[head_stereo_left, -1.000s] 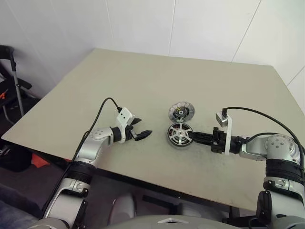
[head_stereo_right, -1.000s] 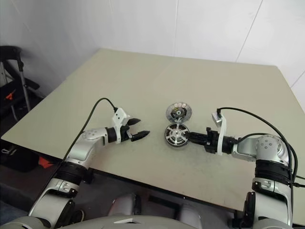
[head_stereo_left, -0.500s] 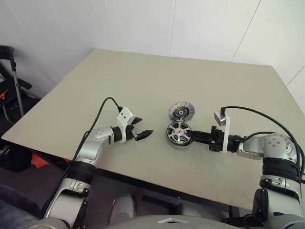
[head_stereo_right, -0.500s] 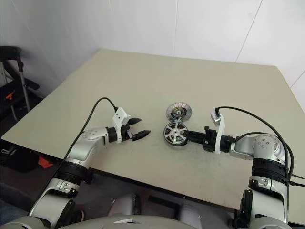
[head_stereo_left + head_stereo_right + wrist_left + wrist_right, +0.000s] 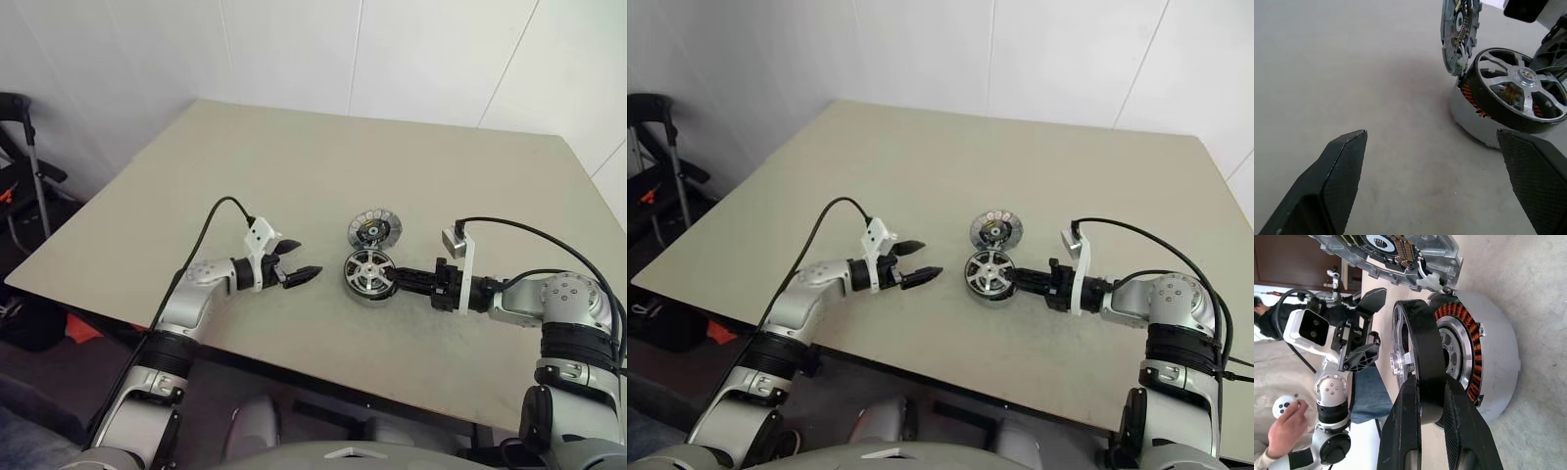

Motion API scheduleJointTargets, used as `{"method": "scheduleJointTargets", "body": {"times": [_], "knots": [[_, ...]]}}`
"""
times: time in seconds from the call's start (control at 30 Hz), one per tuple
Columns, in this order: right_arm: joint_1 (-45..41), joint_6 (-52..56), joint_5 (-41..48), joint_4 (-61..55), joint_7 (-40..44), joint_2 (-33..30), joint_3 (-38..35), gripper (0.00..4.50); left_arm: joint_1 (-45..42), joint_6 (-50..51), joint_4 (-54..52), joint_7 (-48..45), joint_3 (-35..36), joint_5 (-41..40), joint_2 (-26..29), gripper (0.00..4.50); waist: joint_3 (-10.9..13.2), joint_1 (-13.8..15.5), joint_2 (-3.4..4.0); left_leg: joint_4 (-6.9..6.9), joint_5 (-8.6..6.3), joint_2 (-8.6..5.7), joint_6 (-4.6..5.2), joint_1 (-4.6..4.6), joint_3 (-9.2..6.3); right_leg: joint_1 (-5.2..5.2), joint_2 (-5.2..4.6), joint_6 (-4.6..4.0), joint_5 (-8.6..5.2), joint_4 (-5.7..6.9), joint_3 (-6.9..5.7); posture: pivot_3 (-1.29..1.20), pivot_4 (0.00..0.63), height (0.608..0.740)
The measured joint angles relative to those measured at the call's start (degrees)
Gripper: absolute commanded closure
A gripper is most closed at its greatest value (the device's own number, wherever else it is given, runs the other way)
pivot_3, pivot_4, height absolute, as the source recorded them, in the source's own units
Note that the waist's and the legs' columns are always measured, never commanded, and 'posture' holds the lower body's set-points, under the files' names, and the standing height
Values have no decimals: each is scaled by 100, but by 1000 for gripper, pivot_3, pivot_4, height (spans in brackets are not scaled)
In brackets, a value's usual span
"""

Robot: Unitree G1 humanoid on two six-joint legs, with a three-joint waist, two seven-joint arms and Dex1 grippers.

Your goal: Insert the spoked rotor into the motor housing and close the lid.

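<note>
The motor housing [image 5: 1474,122] sits mid-table, its copper windings [image 5: 1459,318] showing. The ribbed lid [image 5: 373,228] stands swung open on the housing's far side. The spoked rotor [image 5: 368,266] lies tilted over the housing's mouth, with a gap on one side. My right gripper [image 5: 402,279] comes in from the right and is shut on the rotor's dark rim [image 5: 1422,367]. My left gripper [image 5: 299,269] hovers open a short way left of the housing, touching nothing, with its fingers [image 5: 1337,166] spread wide.
The beige table [image 5: 294,166] runs wide behind and to both sides, and its front edge is near my arms. A black stand [image 5: 24,147] is off the table's left side. A person's hand [image 5: 1283,426] shows beyond the table.
The left gripper has turned slightly, its tips edging a little toward the housing. The right gripper keeps its hold on the rotor in the same place.
</note>
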Motion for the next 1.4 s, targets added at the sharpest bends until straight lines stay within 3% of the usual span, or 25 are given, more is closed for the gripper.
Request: {"method": "scheduleJointTargets", "body": {"times": [0.83, 1.4], "knots": [[-129, 42, -1, 91, 122, -236, -361, 4207, 57, 51, -115, -89, -5, -56, 33, 0, 0, 10, 0, 0, 0, -1, 0, -2, -1, -2, -1, 1, 0, 0, 0, 0, 0, 740], [39, 32, 12, -82, 154, -78, -178, 4207, 55, 20, -104, -89, -7, -48, 32, 0, 0, -4, 0, -4, 0, -1, 0, -2, 0, -4, 0, 0, 0, 0, 0, 0, 0, 740]]}}
